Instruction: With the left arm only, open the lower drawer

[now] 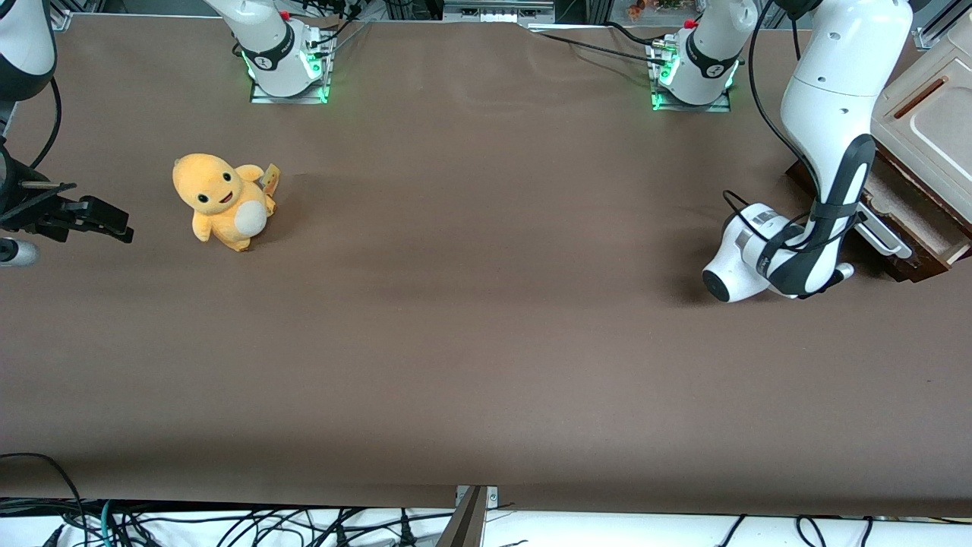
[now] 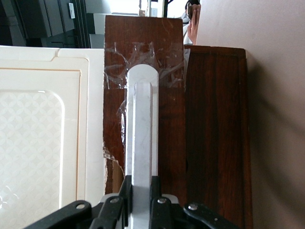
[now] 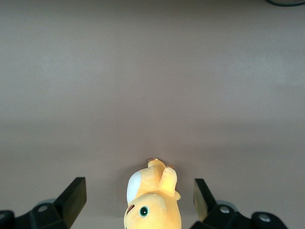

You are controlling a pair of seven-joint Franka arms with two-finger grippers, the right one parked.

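The lower drawer's dark brown front (image 2: pixel 170 138) carries a long white bar handle (image 2: pixel 141 119). My left gripper (image 2: pixel 141 183) is shut on this handle, one black finger (image 2: pixel 125 188) on each side of the bar. A thin chipped strip of pale wood shows beside the front, next to the cream panel (image 2: pixel 43 133). In the front view the left arm (image 1: pixel 831 114) reaches down to the handle (image 1: pixel 888 237) at the working arm's end of the table. The wrist hides the gripper there. The drawer front (image 1: pixel 923 262) stands close to the arm's round end cap (image 1: pixel 717 282).
A yellow plush toy (image 1: pixel 222 201) sits on the brown table toward the parked arm's end; it also shows in the right wrist view (image 3: pixel 152 202). The cream cabinet top with a brown slot (image 1: pixel 930 121) rises above the drawer. Two arm bases with green lights (image 1: pixel 288 68) stand at the table's back edge.
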